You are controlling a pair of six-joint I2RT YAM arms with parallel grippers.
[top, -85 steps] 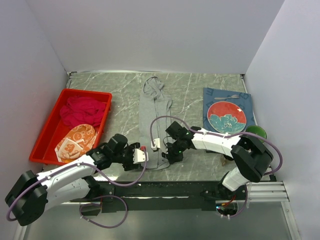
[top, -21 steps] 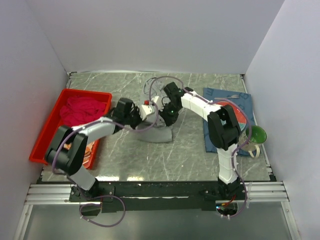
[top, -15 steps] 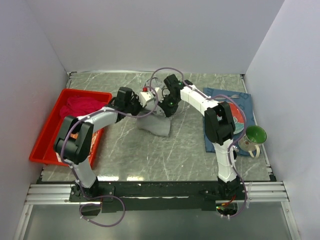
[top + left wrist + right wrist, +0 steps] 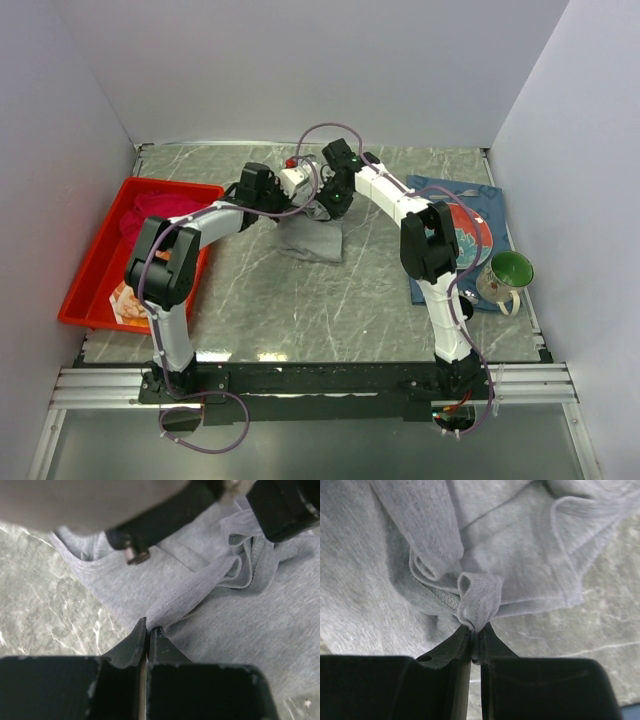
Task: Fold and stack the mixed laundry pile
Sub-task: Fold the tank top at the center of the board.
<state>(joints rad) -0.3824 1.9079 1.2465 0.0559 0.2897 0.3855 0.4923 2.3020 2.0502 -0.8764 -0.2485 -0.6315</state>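
The long grey garment lies doubled over on the marble table, its near part folded toward the back. My left gripper is shut on a pinch of its grey fabric. Just right of it, my right gripper is shut on a bunched fold of the same garment. Both hold the cloth low over the far half of the table. The crimson-magenta shirt and the orange-and-white patterned cloth lie in the red tray, partly hidden by my left arm.
The red tray stands at the left. At the right a dark blue placemat carries a red-and-teal plate, with a green mug beside it. Walls close in on three sides.
Both grippers have carried the garment's near edge from the front of the table toward the back, folding it over itself. In the last half second they moved slightly farther back.
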